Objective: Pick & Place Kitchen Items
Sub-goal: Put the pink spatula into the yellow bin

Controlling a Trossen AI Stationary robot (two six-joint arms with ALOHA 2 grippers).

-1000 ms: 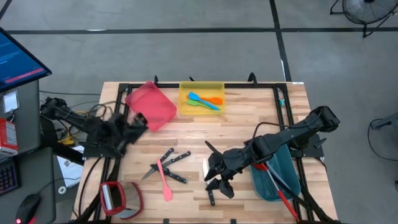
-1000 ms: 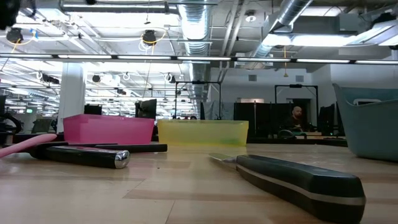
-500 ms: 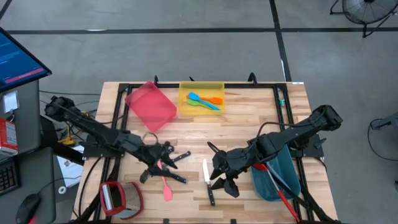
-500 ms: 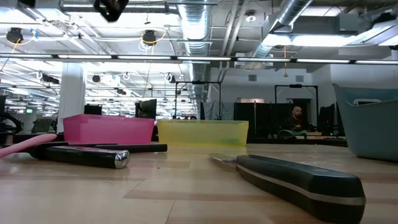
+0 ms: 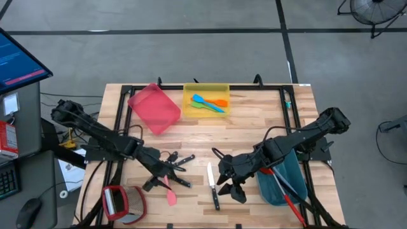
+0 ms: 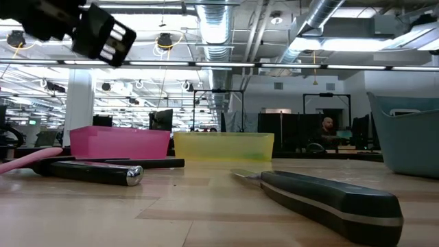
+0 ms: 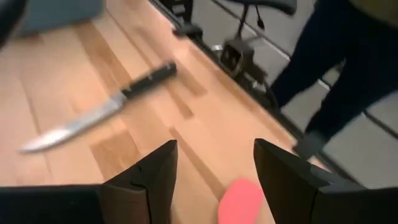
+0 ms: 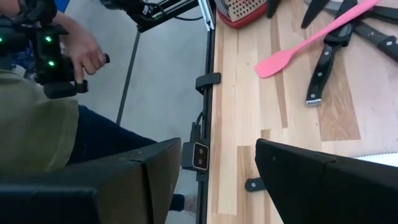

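Loose kitchen items lie on the wooden table: a pink spatula, black-handled knives around it, and one knife flat by itself. My left gripper hovers open over the pink spatula, whose head shows below the gap between its fingers. My right gripper stands open just right of the lone knife, touching nothing; its wrist view shows its open fingers. Blue, orange and green spatulas lie in the yellow bin.
A pink bin sits tilted at the far left and a teal bin with long spoons at the right. A red-rimmed grater lies at the near left corner. A person's hand and legs show beyond the table's near edge.
My left arm has swung from beside the pink bin, at the table's left, toward the middle and the near edge, and now hangs over the pink spatula and knives. The utensils and bins have stayed where they were.
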